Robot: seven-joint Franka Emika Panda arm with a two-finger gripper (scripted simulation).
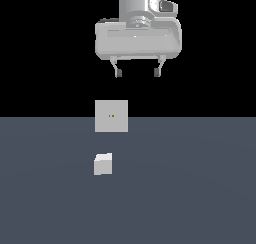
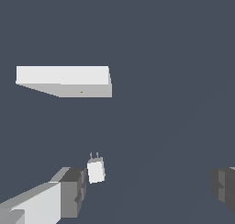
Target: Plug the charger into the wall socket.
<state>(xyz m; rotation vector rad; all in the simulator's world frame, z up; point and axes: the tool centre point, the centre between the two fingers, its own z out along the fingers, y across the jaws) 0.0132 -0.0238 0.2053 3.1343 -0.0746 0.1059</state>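
Both tool [image 1: 137, 73] fingers spread, seemingly empty.

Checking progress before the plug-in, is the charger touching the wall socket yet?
Apart. The exterior view shows bare floor between the charger and the wall socket.

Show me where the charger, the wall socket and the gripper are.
charger [image 1: 103, 164]: exterior view, middle of its front face.
wall socket [image 1: 111, 116]: exterior view, centre of the plate, at the dots.
gripper [image 1: 138, 73]: exterior view, midway between the open jaws.

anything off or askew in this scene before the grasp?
Nothing stands out. The charger sits on the floor, apart from the upright wall socket; in the wrist view its prongs point toward the socket. The gripper hangs open above, empty.
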